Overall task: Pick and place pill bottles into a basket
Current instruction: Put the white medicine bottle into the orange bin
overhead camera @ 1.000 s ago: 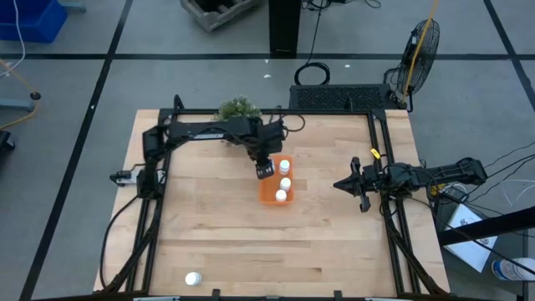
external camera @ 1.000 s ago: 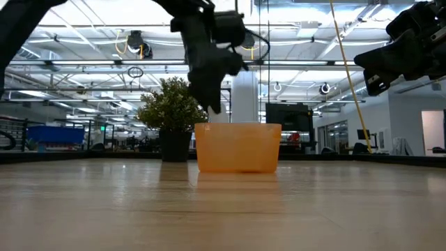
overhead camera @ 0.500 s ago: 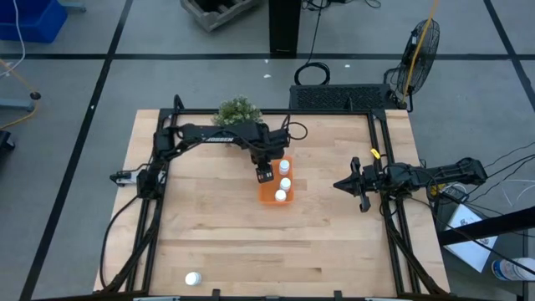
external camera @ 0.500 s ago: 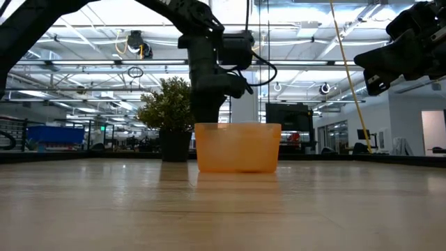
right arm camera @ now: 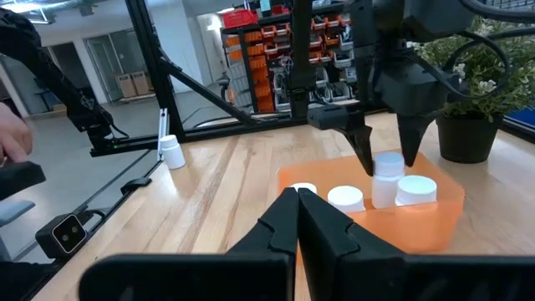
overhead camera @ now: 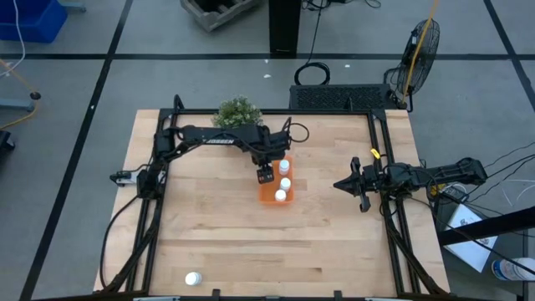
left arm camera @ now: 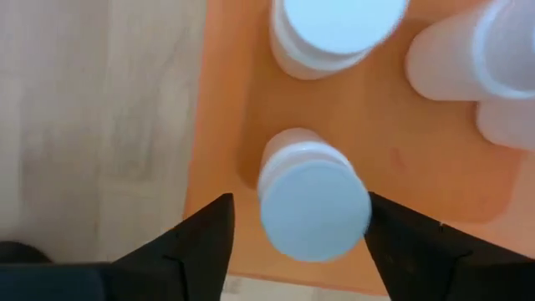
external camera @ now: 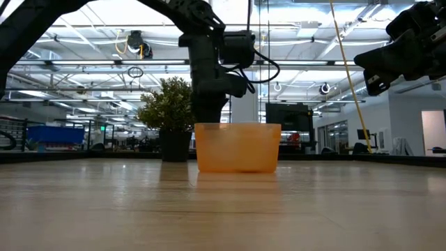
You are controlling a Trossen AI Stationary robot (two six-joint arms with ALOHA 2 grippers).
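Dark fingers of the left gripper (overhead camera: 266, 174) hang spread apart over the basket (overhead camera: 267, 196) near the centre of the high view, a white pill bottle (left arm camera: 313, 203) standing between them with a gap on one side only; nothing is clamped. The left wrist view shows what the overhead frame hides under the arm: that bottle upright on the orange floor, its round cap facing the lens, and a second bottle (left arm camera: 334, 33) at the top edge, with more white plastic (left arm camera: 472, 67) crowding the upper right corner. From above, three caps (overhead camera: 285, 166) show in a row along the basket's right side. The right wrist view, looking across from the far side, counts four bottles (right arm camera: 415, 191) inside the translucent orange walls, the left gripper's fingertips (right arm camera: 363, 150) straddling the tallest-standing one (right arm camera: 387, 170). The low view shows only the basket's front wall (external camera: 238, 148), centre frame, with the left arm coming down behind its rim; the contents cannot be made out through the plastic.

One bottle (overhead camera: 193, 278) lies alone on the wooden table (overhead camera: 209, 226) near the lower left of the high view, well apart from the basket. A green potted plant (overhead camera: 236, 109) sits just beyond the basket, toward the top.

The right gripper (overhead camera: 343, 184) waits at mid-right, fingers pressed together, holding nothing.
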